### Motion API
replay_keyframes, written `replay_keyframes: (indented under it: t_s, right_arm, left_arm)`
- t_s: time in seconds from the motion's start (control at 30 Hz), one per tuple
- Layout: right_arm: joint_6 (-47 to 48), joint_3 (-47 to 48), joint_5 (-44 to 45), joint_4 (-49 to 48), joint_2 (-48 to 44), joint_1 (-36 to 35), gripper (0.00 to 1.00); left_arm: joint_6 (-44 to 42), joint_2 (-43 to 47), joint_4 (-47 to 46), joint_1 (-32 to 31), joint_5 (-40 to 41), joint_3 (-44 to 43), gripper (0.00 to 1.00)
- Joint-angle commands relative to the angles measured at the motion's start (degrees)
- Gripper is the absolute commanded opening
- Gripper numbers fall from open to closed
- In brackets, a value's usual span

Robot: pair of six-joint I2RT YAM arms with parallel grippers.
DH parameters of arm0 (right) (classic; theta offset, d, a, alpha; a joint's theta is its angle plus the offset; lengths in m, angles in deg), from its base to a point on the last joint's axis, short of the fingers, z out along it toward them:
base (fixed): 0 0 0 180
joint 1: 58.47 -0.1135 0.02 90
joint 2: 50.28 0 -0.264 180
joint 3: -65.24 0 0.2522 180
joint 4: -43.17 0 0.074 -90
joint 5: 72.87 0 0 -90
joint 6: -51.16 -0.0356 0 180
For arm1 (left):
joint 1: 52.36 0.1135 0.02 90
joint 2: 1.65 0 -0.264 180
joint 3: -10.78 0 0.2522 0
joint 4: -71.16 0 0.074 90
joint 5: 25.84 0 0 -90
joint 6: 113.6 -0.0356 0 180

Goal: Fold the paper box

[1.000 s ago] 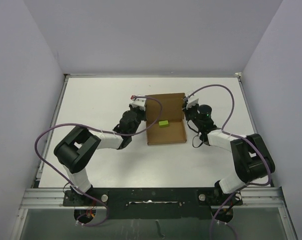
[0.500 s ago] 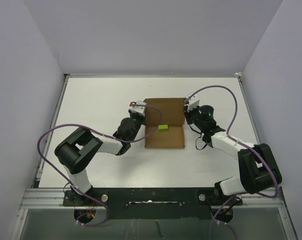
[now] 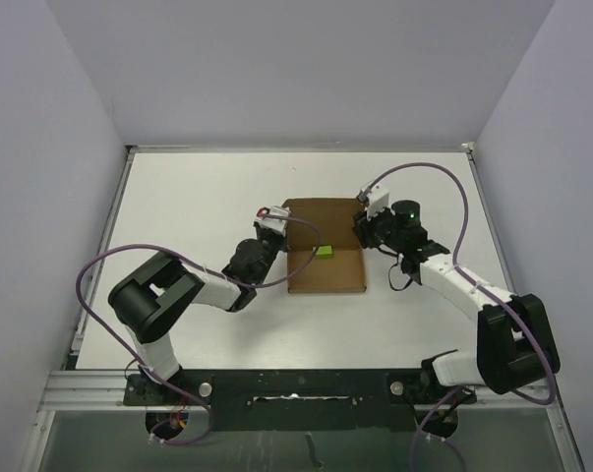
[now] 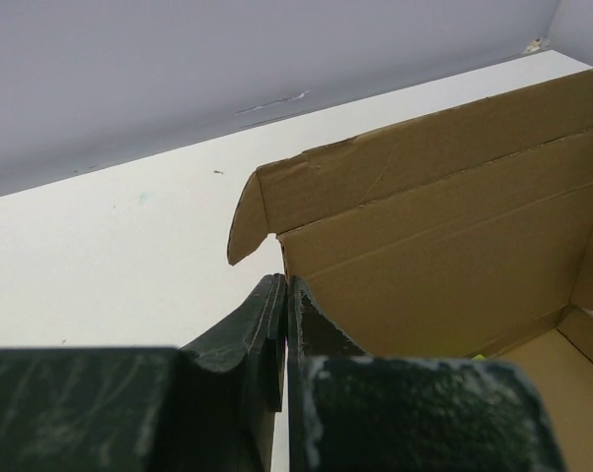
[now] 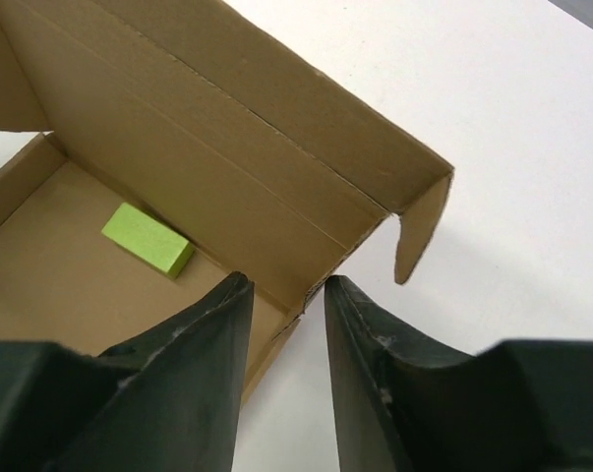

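Right end effector [image 5: 286, 293] newly released; left end effector [image 4: 285, 291] clenched, paper box [image 4: 444, 246] grip hidden.

We count one paper box [image 3: 321, 214] and one small green block [image 3: 324, 252]. We count two grippers, the left gripper [image 3: 279, 226] and the right gripper [image 3: 361, 231], over one table [image 3: 178, 197].

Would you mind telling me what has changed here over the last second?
The right gripper opened around the right edge of the raised lid of the box, which slid slightly toward the arms. The left gripper stayed shut on the left edge of the lid; the green block stayed inside.
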Motion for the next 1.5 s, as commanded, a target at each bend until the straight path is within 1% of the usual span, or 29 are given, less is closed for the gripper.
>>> replay_keyframes:
  t_s: [0.0, 0.1, 0.17, 0.27, 0.33, 0.4, 0.5, 0.6, 0.67, 0.73, 0.9, 1.07, 1.2, 1.4, 1.47]
  right_arm:
    - [1.74, 5.36, -6.24, 6.77, -3.36, 0.37, 0.42]
    - [4.26, 6.80, -10.13, 10.95, -4.36, 2.42, 0.53]
    - [5.73, 8.23, -13.61, 14.35, -4.83, 4.84, 0.58]
    - [10.61, 13.47, -24.00, 24.90, -4.95, 10.15, 0.63]
    - [14.34, 16.47, -30.96, 30.07, -4.86, 13.37, 0.65]
    - [16.60, 20.03, -35.81, 34.49, -4.35, 16.14, 0.68]
    - [17.86, 26.32, -38.74, 41.55, -1.77, 18.63, 0.75]
    - [18.91, 34.82, -40.30, 51.64, 3.60, 19.04, 0.80]
    - [18.70, 37.87, -40.41, 57.15, 6.90, 18.82, 0.80]
    - [18.63, 38.49, -39.16, 58.58, 8.61, 18.16, 0.79]
    - [18.87, 37.61, -33.12, 57.65, 8.92, 15.52, 0.79]
    - [18.08, 38.49, -22.88, 57.51, 10.54, 11.71, 0.79]
    - [17.22, 37.98, -17.21, 55.80, 11.78, 10.90, 0.76]
    - [17.69, 36.73, -15.21, 54.28, 12.97, 10.59, 0.73]
    - [17.71, 36.30, -15.29, 53.56, 13.12, 10.26, 0.69]
  left_arm:
    - [-0.67, 1.41, -2.32, -1.50, -3.99, 1.10, 0.00]
    - [-0.88, 1.43, -2.95, -1.56, -4.51, 1.43, 0.00]
    - [-1.02, 1.33, -3.32, -1.58, -4.80, 1.57, 0.00]
    - [-1.85, 1.33, -3.94, -1.58, -5.15, 1.78, 0.00]
    - [-2.35, 1.40, -4.19, -1.58, -5.34, 1.96, 0.00]
    - [-3.01, 1.54, -4.35, -1.59, -5.54, 1.97, 0.00]
    - [-3.84, 1.75, -4.59, -1.58, -5.96, 1.97, 0.00]
    - [-4.44, 2.09, -4.63, -1.58, -6.26, 2.03, 0.00]
    - [-4.79, 2.30, -4.64, -1.58, -6.47, 2.05, 0.00]
    - [-4.89, 2.36, -4.66, -1.58, -6.61, 2.06, 0.00]
    - [-5.42, 2.54, -4.50, -1.75, -6.75, 2.06, 0.00]
    - [-5.90, 2.99, -4.28, -1.93, -6.57, 1.97, 0.00]
    - [-6.08, 3.25, -4.23, -2.02, -6.41, 2.07, 0.00]
    - [-6.26, 3.51, -4.07, -2.02, -6.49, 1.80, 0.00]
    - [-6.27, 3.44, -3.99, -2.02, -6.48, 1.80, 0.00]
